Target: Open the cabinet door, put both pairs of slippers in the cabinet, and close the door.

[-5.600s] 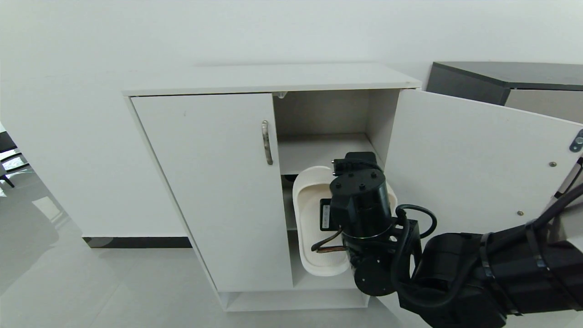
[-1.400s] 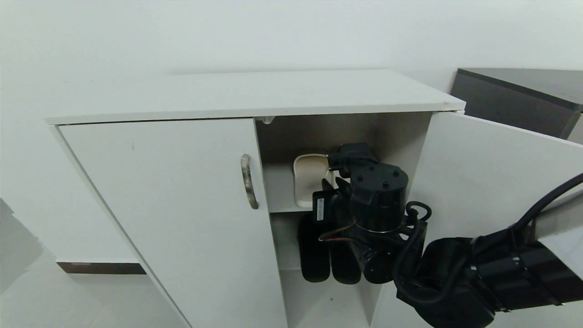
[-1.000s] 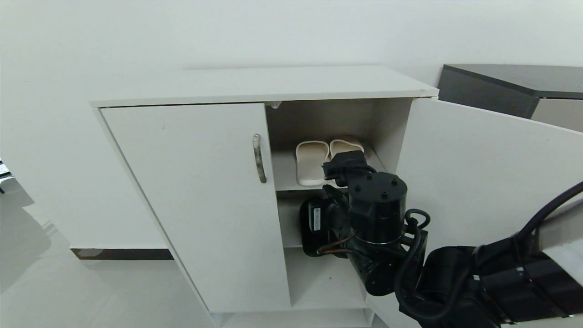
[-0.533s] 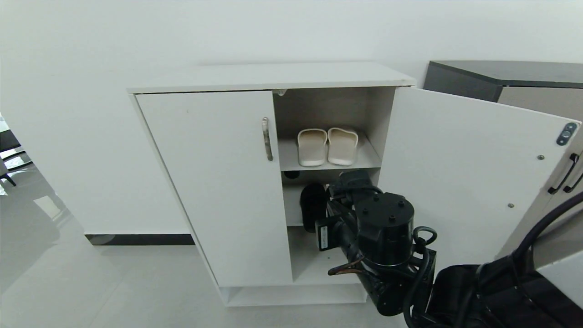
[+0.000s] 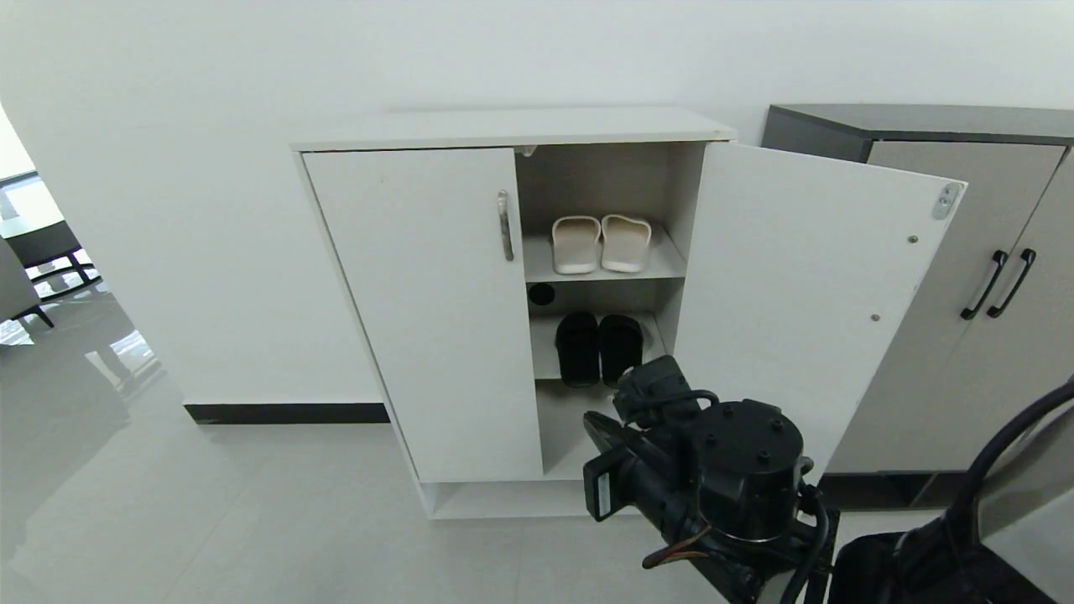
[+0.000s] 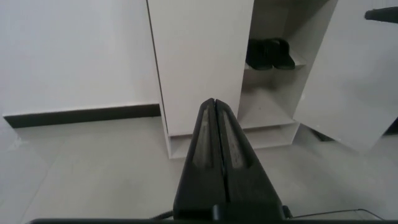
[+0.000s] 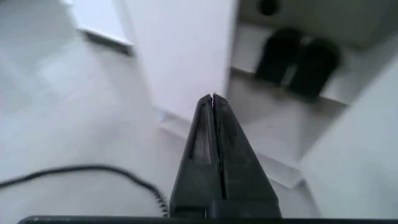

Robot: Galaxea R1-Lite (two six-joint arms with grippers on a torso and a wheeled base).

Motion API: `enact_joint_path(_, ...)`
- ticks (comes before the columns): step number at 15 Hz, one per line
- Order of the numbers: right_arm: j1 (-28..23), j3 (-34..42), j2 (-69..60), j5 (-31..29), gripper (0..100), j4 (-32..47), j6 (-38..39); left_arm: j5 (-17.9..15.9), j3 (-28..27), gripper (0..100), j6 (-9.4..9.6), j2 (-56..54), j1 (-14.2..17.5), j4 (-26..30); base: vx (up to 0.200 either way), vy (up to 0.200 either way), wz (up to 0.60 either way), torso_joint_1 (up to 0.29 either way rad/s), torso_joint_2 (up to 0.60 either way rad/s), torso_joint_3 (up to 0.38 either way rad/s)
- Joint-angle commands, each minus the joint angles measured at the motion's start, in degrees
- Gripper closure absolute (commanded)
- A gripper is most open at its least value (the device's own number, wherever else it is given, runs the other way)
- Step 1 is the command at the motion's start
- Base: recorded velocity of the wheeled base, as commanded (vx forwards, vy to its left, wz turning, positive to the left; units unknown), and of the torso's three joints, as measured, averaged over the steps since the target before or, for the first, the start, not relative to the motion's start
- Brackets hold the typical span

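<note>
– Pale floor (image 5: 252, 520), white wall (image 5: 168, 168). How does the cabinet (image 5: 503, 126) stand?

– Its right door (image 5: 797, 294) is swung wide open toward the right, and the left door (image 5: 419, 310) is shut. The cream slippers (image 5: 579, 243) sit side by side on the upper shelf (image 5: 667, 267). The black slippers (image 5: 579, 348) are paired on the middle shelf (image 5: 544, 356) below.

– So both pairs are stowed?

– By my reading, yes. What remains is closing the door.

– And the grippers?

– The right gripper (image 7: 213, 99) is on the near side of the open half, apart from the shelves. Its fingers are pressed together with nothing between them. The left gripper (image 6: 214, 102) is likewise closed and empty, over the floor, near and left of the cabinet and well apart from it.

– What does the next move call for?

– The open door turns its inner face to the robot, and I see no handle there. I judge the right arm must get round the free edge at the far right. Then it can push the outer side leftward until the door meets the frame beside the left door's handle (image 5: 504, 225).
</note>
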State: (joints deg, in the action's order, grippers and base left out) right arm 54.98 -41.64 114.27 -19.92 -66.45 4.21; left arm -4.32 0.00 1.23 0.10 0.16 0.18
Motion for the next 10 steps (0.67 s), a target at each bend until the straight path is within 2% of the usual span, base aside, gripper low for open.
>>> enact_joint_path(1, -0.2, 4.6, 0.2, 1.9, 100, -3.1, -2.9, 0.0, 0.0, 100, 0.00, 0.0, 0.0, 0.0, 0.000, 0.000, 0.00, 0.000, 0.00, 0.000)
enact_joint_path(10, -0.4, 7.1, 4.1, 4.4, 100, -12.2, -4.6, 0.1, 0.0, 100, -0.09, 0.0, 0.0, 0.0, 0.000, 0.000, 0.00, 0.000, 0.00, 0.000)
